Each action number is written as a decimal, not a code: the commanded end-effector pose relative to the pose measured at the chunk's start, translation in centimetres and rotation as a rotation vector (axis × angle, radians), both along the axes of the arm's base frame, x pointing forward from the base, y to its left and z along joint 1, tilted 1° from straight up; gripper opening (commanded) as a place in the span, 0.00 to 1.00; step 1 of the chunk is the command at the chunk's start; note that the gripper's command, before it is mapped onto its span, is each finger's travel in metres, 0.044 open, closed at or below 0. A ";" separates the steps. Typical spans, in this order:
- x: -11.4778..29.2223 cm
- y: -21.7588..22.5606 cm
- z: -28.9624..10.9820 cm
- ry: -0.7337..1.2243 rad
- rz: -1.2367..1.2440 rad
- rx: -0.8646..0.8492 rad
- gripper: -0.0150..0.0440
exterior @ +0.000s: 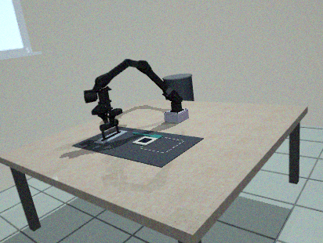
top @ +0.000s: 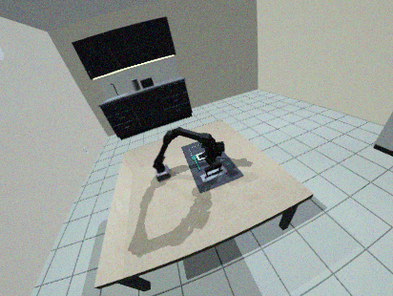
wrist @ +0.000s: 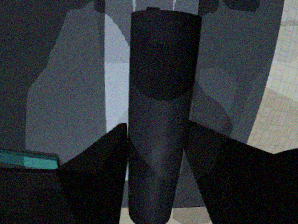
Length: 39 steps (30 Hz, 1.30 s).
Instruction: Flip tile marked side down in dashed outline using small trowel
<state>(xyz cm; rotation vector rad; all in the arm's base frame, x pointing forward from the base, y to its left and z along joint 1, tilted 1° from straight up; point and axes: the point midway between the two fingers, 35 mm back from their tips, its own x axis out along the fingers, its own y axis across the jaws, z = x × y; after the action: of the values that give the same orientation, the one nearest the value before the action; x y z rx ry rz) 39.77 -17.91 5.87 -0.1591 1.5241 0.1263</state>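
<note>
My gripper (exterior: pixel 110 130) (top: pixel 211 168) (wrist: pixel 156 163) is shut on the dark round handle of the small trowel (wrist: pixel 160 110). It is low over the left end of the dark mat (exterior: pixel 157 157) (top: pixel 235 175). The trowel's pale grey blade (exterior: pixel 114 136) (wrist: pixel 116 76) lies flat on the mat under the gripper. The tile (exterior: pixel 146 140) (top: pixel 200 156), white-rimmed with a dark blue face up, lies at the left end of the dashed outline (exterior: pixel 172 137), a short way right of the blade. A teal strip (exterior: pixel 148 134) (wrist: pixel 27 160) lies just behind the tile.
The arm's pale base (exterior: pixel 176 116) (top: pixel 163 175) stands on the wooden table (exterior: pixel 235 157) behind the mat. A dark cylinder (exterior: pixel 181 86), part of the arm, sits on top of the base. The table's edges are well away from the mat.
</note>
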 end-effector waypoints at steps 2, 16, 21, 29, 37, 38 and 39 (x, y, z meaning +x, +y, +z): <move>0.0 0.0 0.0 0.003 0.160 -0.007 0.47; 0.0 0.0 0.0 0.010 0.579 -0.025 0.47; 0.0 0.0 0.0 0.013 0.729 -0.032 0.47; 0.0 0.0 0.0 0.017 0.968 -0.042 0.47; 0.0 0.0 0.0 0.021 1.207 -0.052 0.47; 0.0 0.0 0.0 0.022 1.237 -0.054 0.47; 0.0 0.0 0.0 0.022 1.267 -0.055 0.47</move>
<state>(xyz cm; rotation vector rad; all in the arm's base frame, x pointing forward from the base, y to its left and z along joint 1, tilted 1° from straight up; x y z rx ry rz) 39.76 -17.93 5.87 -1.0779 1.2821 1.0087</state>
